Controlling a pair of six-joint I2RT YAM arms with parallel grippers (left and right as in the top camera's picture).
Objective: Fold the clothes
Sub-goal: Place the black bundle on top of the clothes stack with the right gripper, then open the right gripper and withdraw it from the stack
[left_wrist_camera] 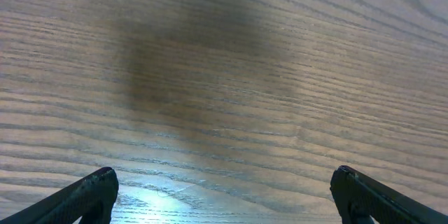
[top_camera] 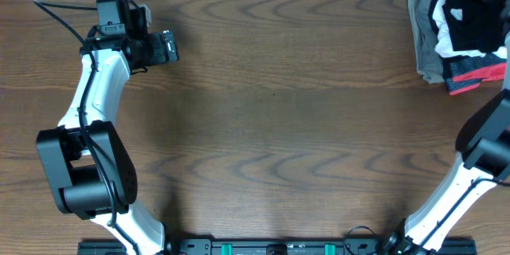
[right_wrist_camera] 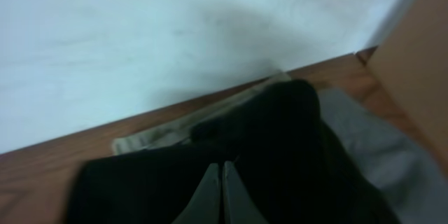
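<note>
Looking along your right pincer (right_wrist_camera: 222, 171), you see its two fingers pressed together with only a thin seam between them and their tips against a black garment (right_wrist_camera: 294, 140). You cannot tell whether any cloth is caught there. The black fabric is soft and matte, bunched into a rounded hump. Beneath it lie a smooth grey cloth (right_wrist_camera: 381, 147) and a pale khaki piece (right_wrist_camera: 210, 115) with a straight edge.

From overhead, the pile of clothes (top_camera: 426, 48) sits crumpled at the table's far right corner, with white and red-striped pieces in it. It runs off the right edge of the view, so its long axis cannot be read.

The table (top_camera: 279, 127) is dark brown wood with wavy grain, backed by a white wall (right_wrist_camera: 175, 28). Your left pincer (left_wrist_camera: 224, 177) hangs wide open and empty above bare wood, well apart from the pile.
</note>
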